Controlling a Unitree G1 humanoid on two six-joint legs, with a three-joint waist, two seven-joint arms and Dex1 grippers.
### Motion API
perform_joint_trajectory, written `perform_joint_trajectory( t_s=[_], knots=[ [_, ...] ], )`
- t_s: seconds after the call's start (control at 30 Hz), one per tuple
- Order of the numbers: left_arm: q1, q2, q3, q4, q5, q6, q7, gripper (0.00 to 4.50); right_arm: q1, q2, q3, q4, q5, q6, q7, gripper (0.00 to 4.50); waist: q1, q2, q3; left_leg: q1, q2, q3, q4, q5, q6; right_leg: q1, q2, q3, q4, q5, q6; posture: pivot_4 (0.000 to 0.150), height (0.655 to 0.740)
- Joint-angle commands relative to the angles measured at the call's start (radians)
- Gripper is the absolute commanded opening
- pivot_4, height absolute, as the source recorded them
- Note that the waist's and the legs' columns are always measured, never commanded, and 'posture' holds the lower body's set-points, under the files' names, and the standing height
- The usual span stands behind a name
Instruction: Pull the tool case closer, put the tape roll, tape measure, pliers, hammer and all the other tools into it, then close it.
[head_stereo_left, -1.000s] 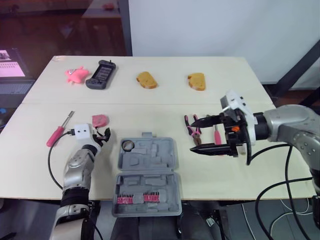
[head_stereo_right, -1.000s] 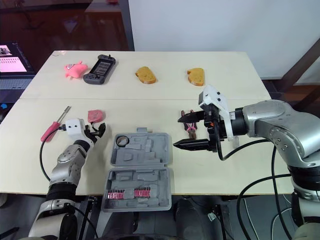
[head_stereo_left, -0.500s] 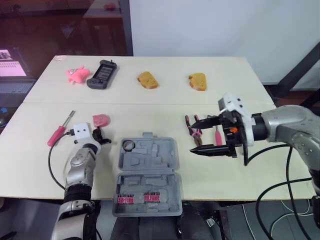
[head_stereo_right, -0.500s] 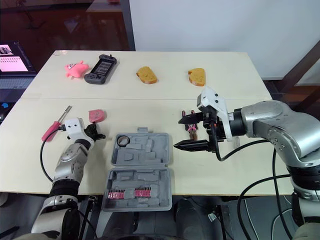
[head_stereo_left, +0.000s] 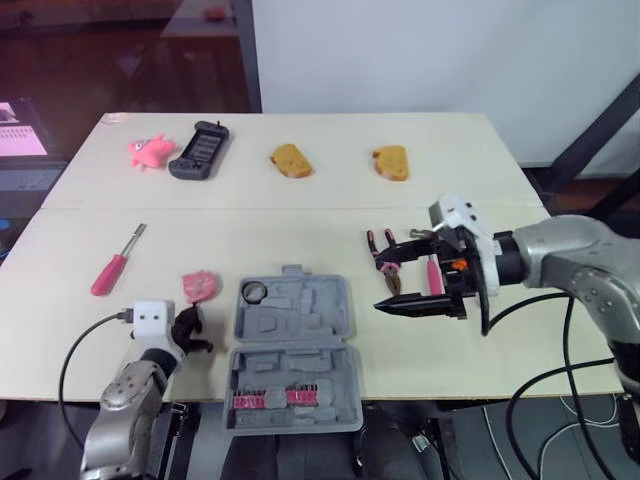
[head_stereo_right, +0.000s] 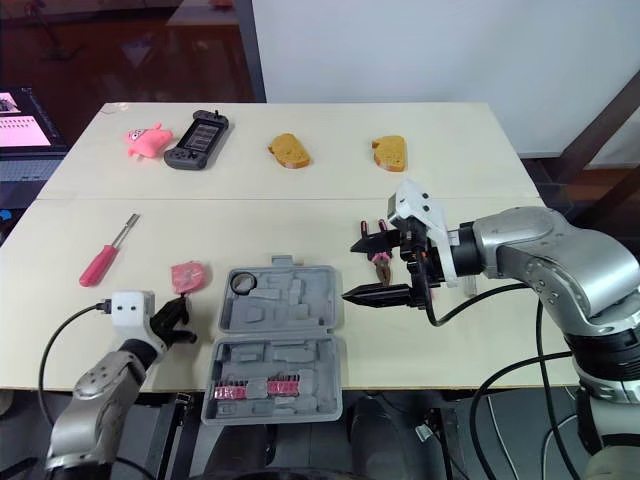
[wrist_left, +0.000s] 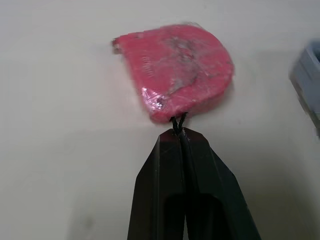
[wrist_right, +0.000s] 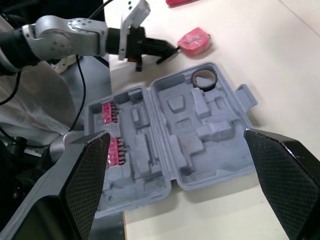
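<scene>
While left fingers (wrist_left: 160, 200) pinch tape measure (wrist_left: 175, 70), right fingers (head_stereo_left: 415, 306) gape

Was a pale table (head_stereo_left: 300, 215), seamed across the middle. Bore along the top of the frame a pink toy (head_stereo_left: 148, 151), a black handheld (head_stereo_left: 198, 150), a bread slice (head_stereo_left: 291, 160) and a second slice (head_stereo_left: 391, 162). Held at left a red screwdriver (head_stereo_left: 112, 267), with a tape measure (head_stereo_left: 200, 286) lower right of it. Carried an open grey tool case (head_stereo_left: 292, 345) at lower centre and pink-handled pliers (head_stereo_left: 384, 263) right of centre.
</scene>
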Motion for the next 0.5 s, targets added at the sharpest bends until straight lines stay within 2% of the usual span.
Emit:
perform_joint_trajectory(
  t_s=[0.03, 0.3, 0.47, 0.5],
  knots=[
    [0.118, 0.01, 0.039, -0.117, -0.028, 0.046, -0.013, 0.04, -0.02, 0.017, 0.006, 0.011, -0.011, -0.03, 0.019, 4.5, -0.004, 0.001, 0.0, 0.0, 0.0, 0.0, 0.0, 0.0, 0.0, 0.0, 0.0, 0.0, 0.0, 0.0, 0.0, 0.15, 0.74],
    [0.257, 0.016, 0.042, -0.2, -0.017, 0.044, -0.03, 0.04, -0.049, 0.042, 0.039, 0.047, -0.037, -0.06, 0.049, 4.5, -0.015, 0.0, 0.0, -0.001, 0.0, 0.0, 0.0, 0.0, 0.0, 0.0, 0.0, 0.0, -0.003, 0.0, -0.002, 0.15, 0.74],
    [0.283, 0.023, 0.052, -0.213, -0.046, 0.041, -0.07, 0.04, -0.07, 0.056, 0.044, 0.057, -0.043, -0.065, 0.064, 4.5, -0.015, 0.001, 0.0, -0.002, 0.0, 0.001, -0.001, 0.0, 0.0, -0.001, 0.0, 0.001, -0.005, 0.0, -0.002, 0.15, 0.74],
    [0.286, 0.023, 0.069, -0.218, -0.062, 0.037, -0.079, 0.29, -0.074, 0.054, 0.042, 0.057, -0.041, -0.067, 0.073, 4.5, -0.015, 0.0, 0.0, -0.002, 0.0, 0.001, -0.001, 0.0, 0.0, -0.001, 0.0, 0.001, -0.005, 0.0, -0.003, 0.15, 0.74]
  ],
)
